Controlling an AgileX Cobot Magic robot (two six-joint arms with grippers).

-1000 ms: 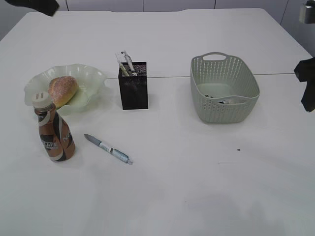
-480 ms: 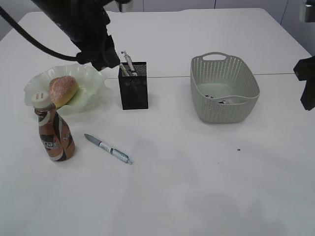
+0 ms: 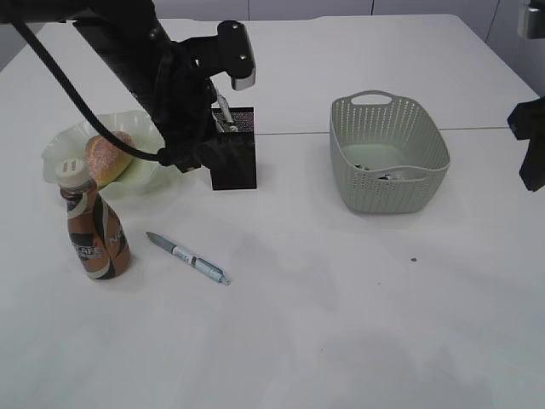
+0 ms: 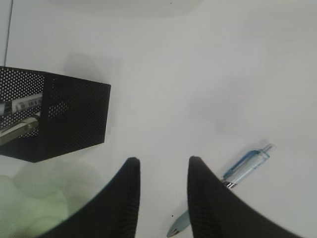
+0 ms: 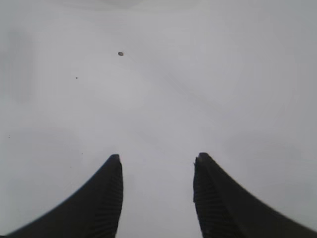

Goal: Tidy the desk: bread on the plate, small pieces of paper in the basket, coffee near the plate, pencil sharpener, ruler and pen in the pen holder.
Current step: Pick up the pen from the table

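Exterior view: bread (image 3: 107,158) on plate (image 3: 136,175), left of pen holder (image 3: 233,158); coffee (image 3: 95,230) in front of plate; scraps inside basket (image 3: 387,153), right of holder. Left to do: pen (image 3: 187,258), lying on counter (image 3: 358,307) before holder. Left claw (image 4: 162,171) spread, empty, near pen; right claw (image 5: 157,168) spread, empty.

The sugar-speckled bun (image 3: 104,158) is lying in the wavy pale green glass plate (image 3: 64,145). The brown-and-white coffee bottle (image 3: 92,228) is standing upright just in front of that plate. The black mesh pen holder (image 3: 234,162) is standing mid-desk, holding a few items. A blue-grey pen (image 3: 187,257) is lying on the white desk (image 3: 358,307). The grey-green perforated basket (image 3: 387,153) is sitting to the right, holding small scraps.
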